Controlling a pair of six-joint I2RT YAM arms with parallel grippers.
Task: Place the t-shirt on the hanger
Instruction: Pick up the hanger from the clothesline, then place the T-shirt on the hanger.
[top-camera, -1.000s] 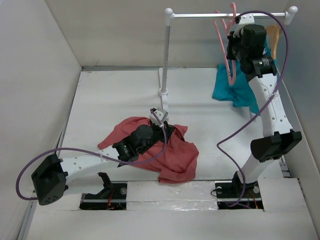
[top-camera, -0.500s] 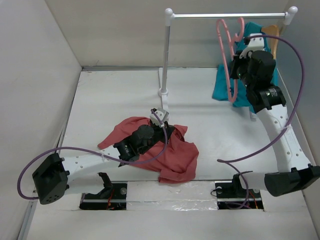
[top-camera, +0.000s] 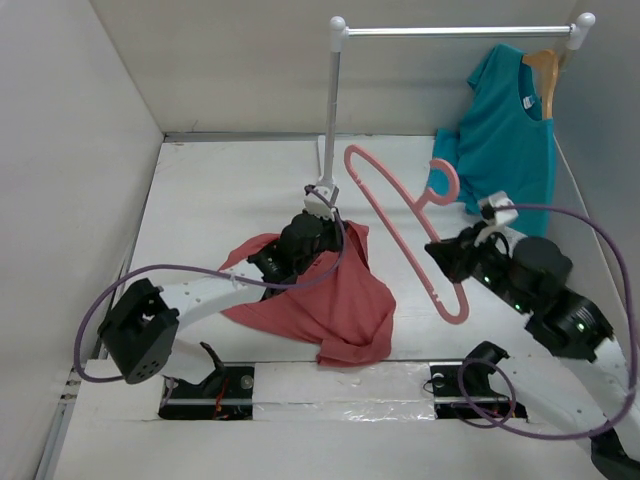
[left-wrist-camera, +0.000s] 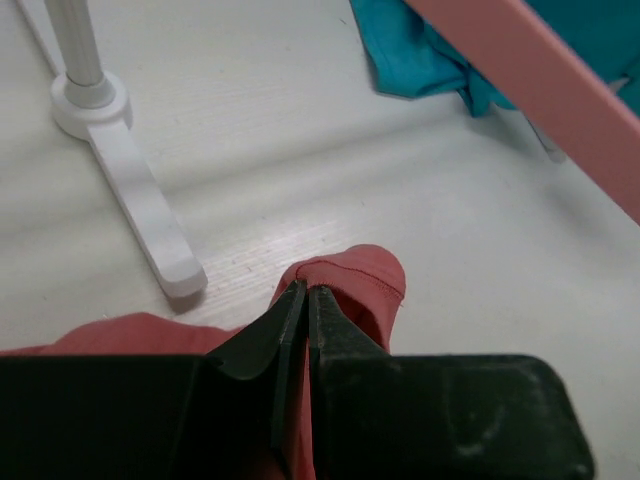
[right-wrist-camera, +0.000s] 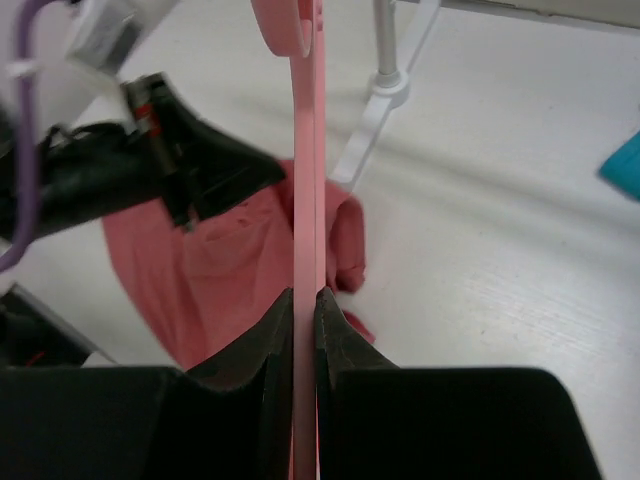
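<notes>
Salmon-red cloth, the t-shirt (top-camera: 345, 305), lies crumpled on the white desk (top-camera: 230, 190) in the lower middle of the top view. The left hand (left-wrist-camera: 305, 290) has its fingers pressed together on a raised fold at the shirt's upper edge, near the foot of the white rack (top-camera: 450, 31). The right hand (right-wrist-camera: 305, 295) is clamped on one thin arm of the pink hanger (top-camera: 395, 215), which slants across the centre right of the frame, hook toward the teal shirt (top-camera: 505, 130) hanging at the upper right.
</notes>
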